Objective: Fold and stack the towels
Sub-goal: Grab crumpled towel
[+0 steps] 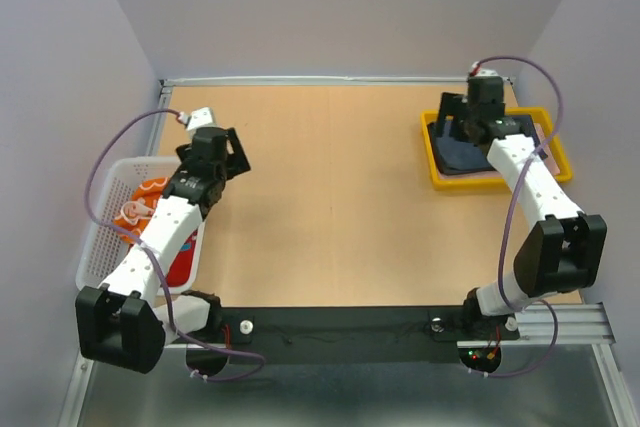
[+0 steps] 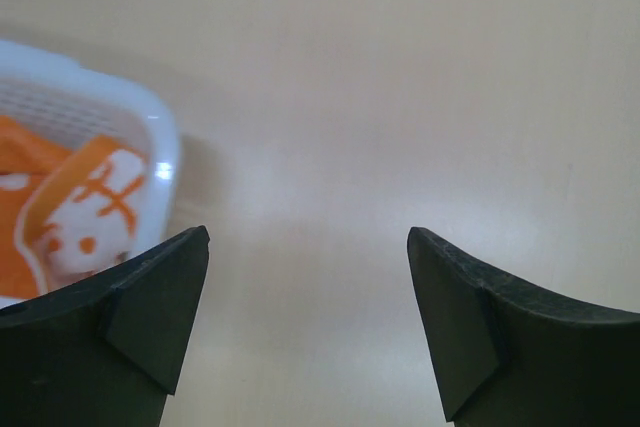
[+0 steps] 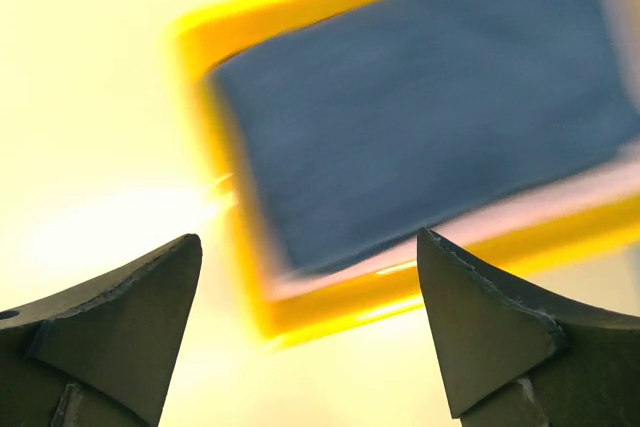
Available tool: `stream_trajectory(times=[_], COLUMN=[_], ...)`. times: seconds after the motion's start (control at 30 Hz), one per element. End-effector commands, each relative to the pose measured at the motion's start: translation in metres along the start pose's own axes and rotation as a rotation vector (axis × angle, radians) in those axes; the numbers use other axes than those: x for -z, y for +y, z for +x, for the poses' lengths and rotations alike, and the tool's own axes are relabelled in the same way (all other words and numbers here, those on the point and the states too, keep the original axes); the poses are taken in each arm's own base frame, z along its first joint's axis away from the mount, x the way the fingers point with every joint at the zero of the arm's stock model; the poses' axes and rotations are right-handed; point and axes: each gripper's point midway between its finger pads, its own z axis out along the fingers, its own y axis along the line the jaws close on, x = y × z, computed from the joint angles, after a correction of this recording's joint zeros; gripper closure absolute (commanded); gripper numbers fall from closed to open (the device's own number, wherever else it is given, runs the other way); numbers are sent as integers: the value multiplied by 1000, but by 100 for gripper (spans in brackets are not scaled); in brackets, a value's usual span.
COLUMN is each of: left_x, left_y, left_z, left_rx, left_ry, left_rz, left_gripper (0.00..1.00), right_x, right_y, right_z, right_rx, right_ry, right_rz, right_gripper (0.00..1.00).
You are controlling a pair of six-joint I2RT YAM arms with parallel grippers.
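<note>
A folded dark navy towel [image 1: 462, 155] lies flat in the yellow tray [image 1: 500, 182] at the back right. My right gripper [image 1: 458, 125] hovers over it, open and empty. In the right wrist view the navy towel [image 3: 420, 107] fills the tray [image 3: 330, 297], and my right gripper [image 3: 310, 242] stands apart above the tray's near corner. An orange towel with white pattern [image 1: 148, 197] and a red towel [image 1: 183, 263] lie bunched in the white mesh basket [image 1: 105, 232] at the left. My left gripper [image 1: 232, 152] hangs open over bare table beside the basket [image 2: 150, 127], the orange towel [image 2: 80, 207] off to its left.
The left arm reaches across the basket's right side and partly hides the red towel. The tan tabletop [image 1: 330, 197] spans the space between basket and tray. Walls close in the back and both sides. A black base rail [image 1: 340, 332] runs along the near edge.
</note>
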Motion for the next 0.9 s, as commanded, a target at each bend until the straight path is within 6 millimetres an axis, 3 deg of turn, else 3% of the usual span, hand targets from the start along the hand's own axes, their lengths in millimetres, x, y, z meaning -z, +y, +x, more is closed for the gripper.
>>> stream_trajectory(times=[0.0,0.03,0.07,0.17,0.2,0.27,0.33,0.5,0.6,0.7,0.73,0.77,0.83,0.87], left_x=[12,13,14,18,22,21,19,-5,-18,-15,-10,-4,9,18], left_y=[83,111,111,166,193,218,237,248,242,243,247,248,254,253], left_z=[-8,-6,-1,14,17,38,52,81,100,99,93,76,55,26], left_rx=[148,208,206,338,379,399,470,520,545,543,534,533,511,517], left_ry=[-25,-26,-14,-12,-25,22,79,186,261,251,226,166,104,24], left_rz=[-306,-383,-383,-533,-617,-710,-734,-762,-742,-748,-770,-769,-803,-794], left_gripper=[11,11,11,12,12,12,12,17,38,75,91,97,100,100], right_x=[29,42,44,66,68,74,78,77,78,79,80,80,81,82], right_y=[97,121,123,159,160,166,168,163,161,161,161,161,162,163], right_z=[53,62,67,98,110,125,133,146,147,145,146,146,146,145], right_rx=[51,82,82,181,204,224,233,256,255,252,254,250,246,244], right_ry=[118,135,148,187,207,234,238,246,240,233,237,237,239,239], right_rz=[-365,-447,-464,-567,-576,-616,-643,-645,-642,-642,-645,-646,-650,-658], right_gripper=[7,7,7,6,6,6,6,6,6,6,6,6,6,6])
